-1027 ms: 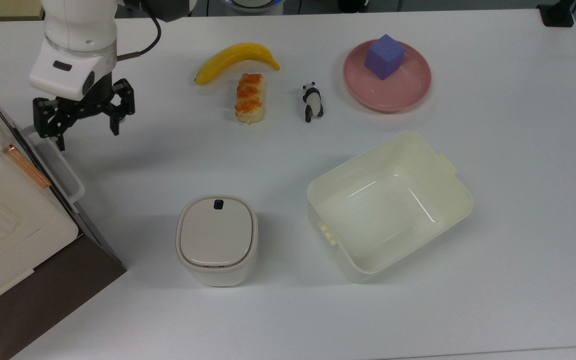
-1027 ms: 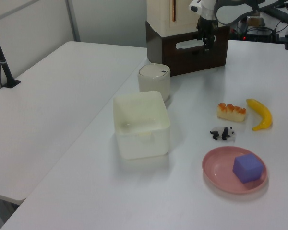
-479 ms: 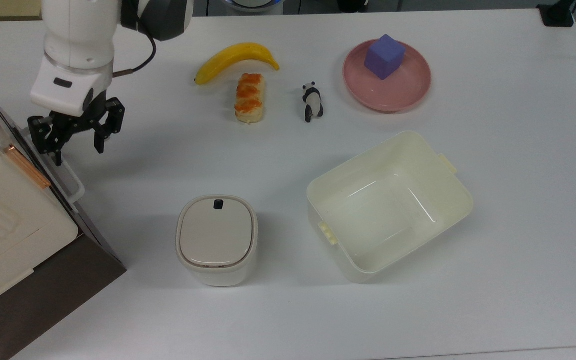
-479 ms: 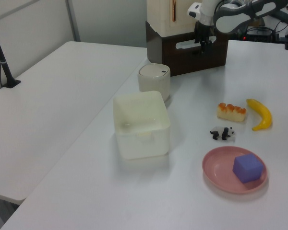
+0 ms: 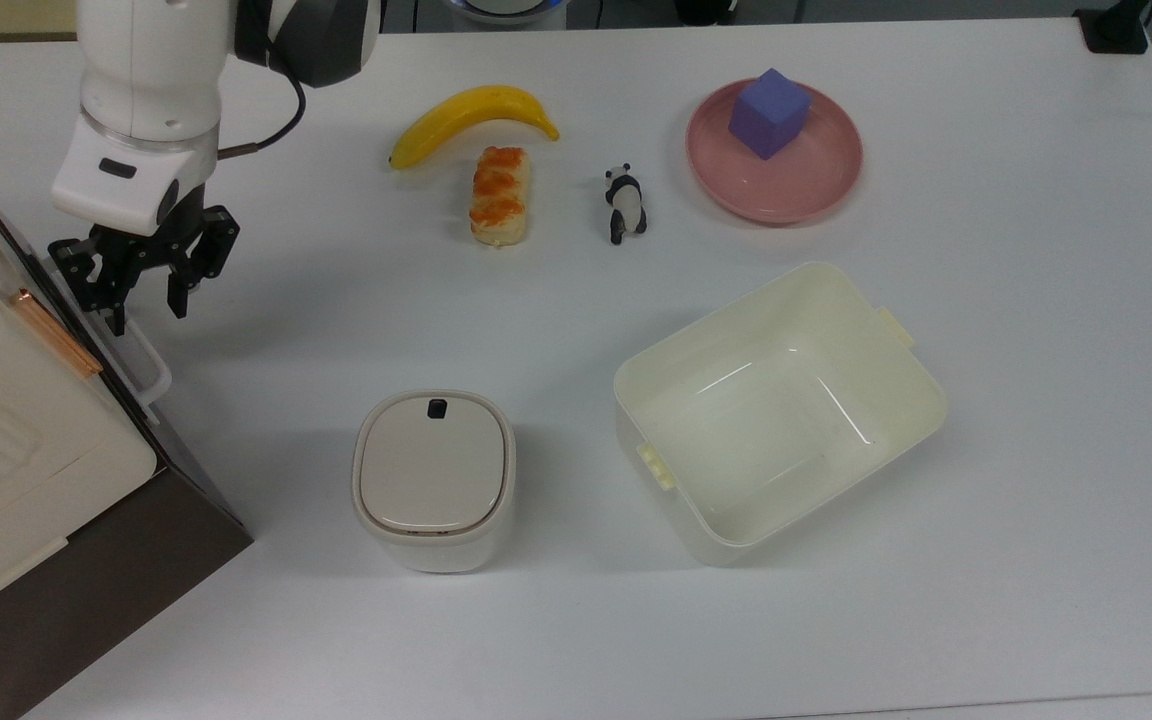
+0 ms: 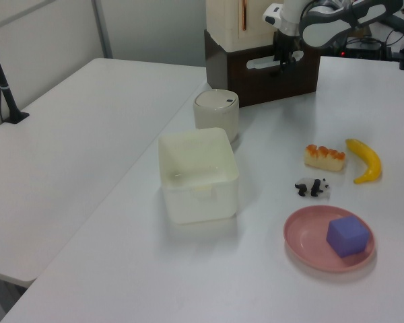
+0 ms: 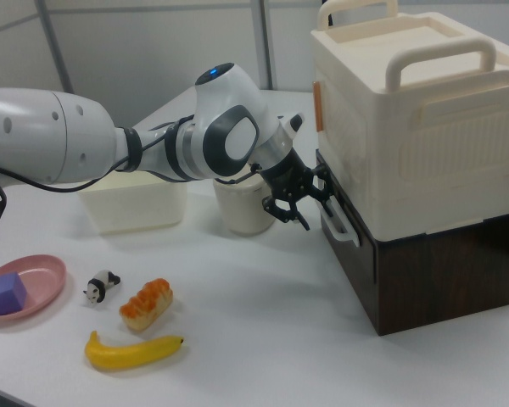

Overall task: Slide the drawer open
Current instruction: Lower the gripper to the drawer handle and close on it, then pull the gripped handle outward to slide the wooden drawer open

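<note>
The dark brown wooden drawer (image 7: 424,271) with a white plastic loop handle (image 5: 126,345) sits at the left edge of the white tabletop (image 5: 986,500) in the top view, under a cream-white plastic appliance with a copper bar handle (image 5: 6,420). The drawer front appears flush with its cabinet, so it looks closed.

The black two-finger gripper (image 5: 144,300) of the white robot arm (image 5: 146,90) is at the far end of the loop handle. Its fingers are about half open and closing, and in the top view one finger (image 5: 114,300) lies over the handle while the other points down beside it. Whether a finger touches the handle, I cannot tell. In the right view the gripper (image 7: 310,208) is just in front of the drawer front, near the handle's upper end.

Toward the middle of the tabletop stand a small cream bin with a closed lid (image 5: 433,480) and an open cream plastic tub (image 5: 916,400). Near the far edge lie a yellow banana (image 5: 471,115), a piece of glazed bread (image 5: 499,195), a small panda figure (image 5: 624,203) and a pink plate (image 5: 816,175) that carries a purple cube (image 5: 768,112).
</note>
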Robot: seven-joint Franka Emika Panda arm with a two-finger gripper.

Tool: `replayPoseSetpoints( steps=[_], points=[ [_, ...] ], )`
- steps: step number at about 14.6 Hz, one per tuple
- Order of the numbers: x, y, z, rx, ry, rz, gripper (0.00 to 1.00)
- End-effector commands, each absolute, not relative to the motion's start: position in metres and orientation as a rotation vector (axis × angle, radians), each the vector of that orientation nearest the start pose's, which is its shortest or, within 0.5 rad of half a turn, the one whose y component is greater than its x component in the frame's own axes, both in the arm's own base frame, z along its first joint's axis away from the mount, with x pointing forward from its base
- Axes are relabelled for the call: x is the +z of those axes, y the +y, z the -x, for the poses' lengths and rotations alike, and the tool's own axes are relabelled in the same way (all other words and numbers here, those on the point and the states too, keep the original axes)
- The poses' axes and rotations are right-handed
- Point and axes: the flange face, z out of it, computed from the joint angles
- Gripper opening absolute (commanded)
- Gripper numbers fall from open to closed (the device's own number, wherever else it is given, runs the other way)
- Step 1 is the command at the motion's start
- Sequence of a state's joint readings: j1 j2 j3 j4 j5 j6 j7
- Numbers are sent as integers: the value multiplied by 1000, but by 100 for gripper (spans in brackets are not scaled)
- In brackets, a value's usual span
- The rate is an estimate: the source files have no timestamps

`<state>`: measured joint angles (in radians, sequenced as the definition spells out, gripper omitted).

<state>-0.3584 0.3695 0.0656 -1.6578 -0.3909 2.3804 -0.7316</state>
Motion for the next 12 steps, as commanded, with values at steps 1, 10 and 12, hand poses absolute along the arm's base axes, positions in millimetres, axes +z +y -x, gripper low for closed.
replayPoseSetpoints(
  steps=[1, 10, 12],
  points=[
    [434, -211, -660, -293, -1194, 3368, 23],
    [445, -200, -658, -332, -1031, 3414, 0],
    [444, -195, -653, -325, -1035, 3407, 0]
  ],
)
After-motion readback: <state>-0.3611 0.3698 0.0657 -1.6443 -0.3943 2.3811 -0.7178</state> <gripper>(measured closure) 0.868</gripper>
